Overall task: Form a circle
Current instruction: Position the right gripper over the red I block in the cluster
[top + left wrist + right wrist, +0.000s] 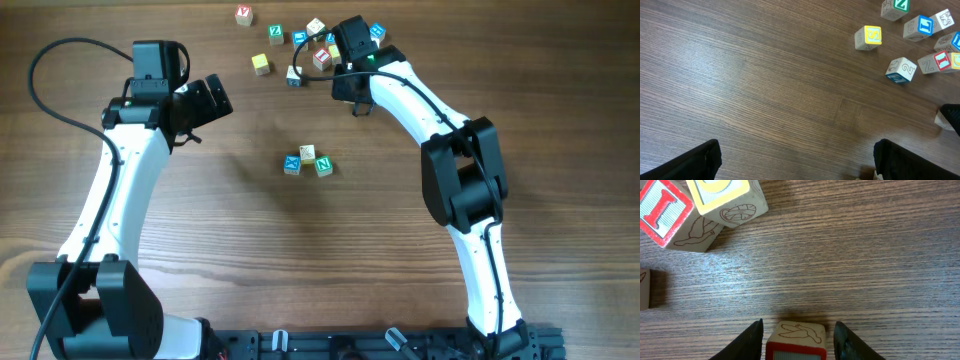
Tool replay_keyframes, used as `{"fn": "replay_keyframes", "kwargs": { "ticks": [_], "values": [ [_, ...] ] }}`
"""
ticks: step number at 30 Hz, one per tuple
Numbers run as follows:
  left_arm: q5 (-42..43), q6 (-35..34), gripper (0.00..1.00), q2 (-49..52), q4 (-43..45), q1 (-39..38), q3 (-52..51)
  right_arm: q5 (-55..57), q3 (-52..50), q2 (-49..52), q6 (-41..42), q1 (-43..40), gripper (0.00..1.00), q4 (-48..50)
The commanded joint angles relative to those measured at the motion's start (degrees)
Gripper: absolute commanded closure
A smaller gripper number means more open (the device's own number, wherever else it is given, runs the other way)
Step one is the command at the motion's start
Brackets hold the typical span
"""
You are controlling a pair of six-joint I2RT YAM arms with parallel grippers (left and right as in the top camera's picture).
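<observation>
Overhead: circle mid-table, three cubes touching; left gripper well apart from it
Left wrist: jaws wide open above table
Right wrist: right gripper parted around red-edged cube, slim gaps both sides

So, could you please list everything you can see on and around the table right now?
table: one, brown wood grain, under everything
circle so far: three cubes, blue-faced, cream and green-faced, clustered tightly at the table's centre
loose cubes: about nine showing, with red, yellow, green, blue and cream faces, at the far edge; the right arm hides some
red-framed cube: one, cream sides, between the right fingers with a narrow gap each side
cables: two, black, one looping along each arm
base rail: one, black, near edge
left arm: white and black; left fingers wide open over bare wood
right arm: white and black; right fingers among the loose cubes
</observation>
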Motion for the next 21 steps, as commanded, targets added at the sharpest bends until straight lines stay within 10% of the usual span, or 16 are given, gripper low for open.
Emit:
{"fn": "replay_keyframes", "kwargs": {
  "ticks": [1,21],
  "values": [
    [-0.5,-0.5,0.00,0.2,0.2,0.2,0.0,1.4,-0.1,-2.7,-1.5,0.1,0.53,0.0],
    [-0.5,-0.5,0.00,0.2,0.2,0.2,0.0,1.4,-0.1,-4.2,-1.5,0.2,0.64,-0.1]
  ]
}}
